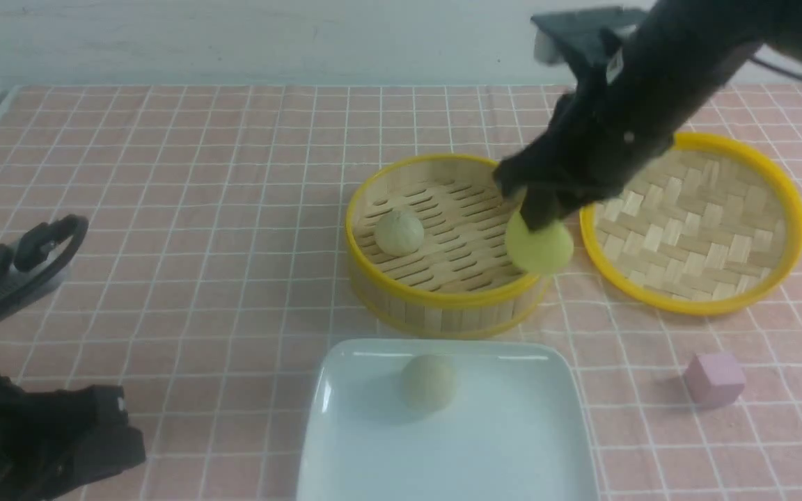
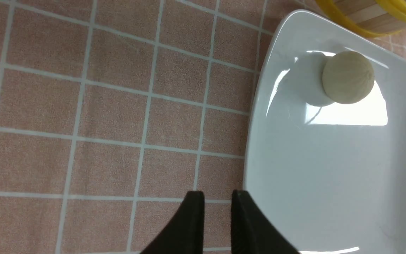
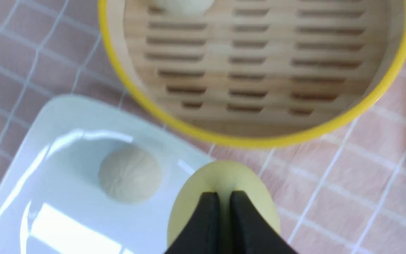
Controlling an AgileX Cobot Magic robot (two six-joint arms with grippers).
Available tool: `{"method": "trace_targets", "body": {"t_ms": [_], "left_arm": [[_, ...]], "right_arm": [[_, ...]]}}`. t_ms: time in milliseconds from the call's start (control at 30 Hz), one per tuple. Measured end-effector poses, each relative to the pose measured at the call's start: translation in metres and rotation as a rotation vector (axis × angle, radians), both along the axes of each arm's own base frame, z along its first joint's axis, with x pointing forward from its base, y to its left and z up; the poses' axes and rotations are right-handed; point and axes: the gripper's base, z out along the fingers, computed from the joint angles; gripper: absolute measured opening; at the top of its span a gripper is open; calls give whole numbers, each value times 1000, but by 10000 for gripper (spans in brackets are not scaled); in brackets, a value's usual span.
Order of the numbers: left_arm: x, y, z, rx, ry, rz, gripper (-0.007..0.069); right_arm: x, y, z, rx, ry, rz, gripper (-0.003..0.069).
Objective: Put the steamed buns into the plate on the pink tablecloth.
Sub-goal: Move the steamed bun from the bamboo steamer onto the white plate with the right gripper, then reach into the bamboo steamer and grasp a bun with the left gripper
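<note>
Pink gridded tablecloth (image 1: 164, 174) covers the counter below a pale wall. Right of centre in the front view, the right claw (image 1: 539, 212) pinches the yellow round matte steamed bun (image 1: 544, 249) by its top, jaws nearly together, over the right rim of the round yellow-rimmed bamboo steamer basket (image 1: 443, 300). One pale beige bun (image 1: 399, 232) sits in the basket's left half. A second pale bun (image 1: 429, 381) rests on the glossy white square plate (image 1: 512, 445) at bottom centre. The left claw (image 2: 217, 203), at lower left beside the plate, stands slightly parted and empty. Such a shallow pinch on a round ball could slip and drop it onto the cloth. Released close to the bun on the plate, it may knock that one towards the low rim.
</note>
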Motion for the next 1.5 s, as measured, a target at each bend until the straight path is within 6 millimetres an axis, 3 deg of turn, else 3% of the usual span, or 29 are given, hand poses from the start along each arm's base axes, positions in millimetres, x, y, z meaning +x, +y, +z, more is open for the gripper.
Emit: {"method": "trace_targets", "body": {"t_ms": [133,167,200,333,367,400,500,567,600,667,733,767,900,967,1033,1233,1267,1300,1400,1433,1500], "left_arm": [[1,0,0,1,-7,4,146],[1,0,1,1,-13,8,148],[1,0,1,1,-15,9,148],[2,1,1,0,-18,11,150],[2,1,1,0,-18,11,150],[2,0,1,-1,-18,11,153],[2,1,1,-2,-22,14,156],[2,1,1,-1,-26,17,156],[3,1,2,1,-35,22,156],[4,2,2,3,-48,29,156],[6,2,3,7,-64,39,156],[7,3,3,7,-68,44,151],[20,3,7,18,-55,21,76],[31,2,11,24,-30,-13,29],[45,0,15,17,12,-58,6],[83,-34,12,-15,96,-223,-1],[94,-53,6,-9,113,-287,-1],[98,-56,5,-8,116,-293,-1],[129,-95,6,17,105,-398,5],[130,-96,4,20,113,-402,6],[157,-120,12,46,68,-427,39]], "right_arm": [[-22,11,-47,-32,70,-24,18],[-29,14,-71,-46,66,-54,41],[-32,15,-77,-51,72,-63,52],[-35,17,-106,-61,51,-120,197],[-35,17,-107,-60,50,-122,197],[-34,18,-108,-60,53,-131,283],[-35,18,-99,-67,60,-119,402],[-36,18,-88,-77,55,-84,437],[-37,18,-71,-85,40,-38,449],[-40,16,-44,-92,16,23,433],[-47,10,-12,-98,-10,76,368],[-53,4,5,-104,-26,101,307],[-76,-28,43,-152,-34,115,67],[-84,-43,51,-157,-56,93,15],[-97,-59,56,-158,-76,72,-4],[-137,-95,37,-207,-48,37,-13],[-149,-104,28,-219,-52,31,-13],[-150,-105,27,-220,-50,30,-13],[-173,-117,9,-227,-31,25,-11],[-173,-117,7,-229,-26,25,-11],[-187,-124,-3,-220,-28,21,-10]]}}
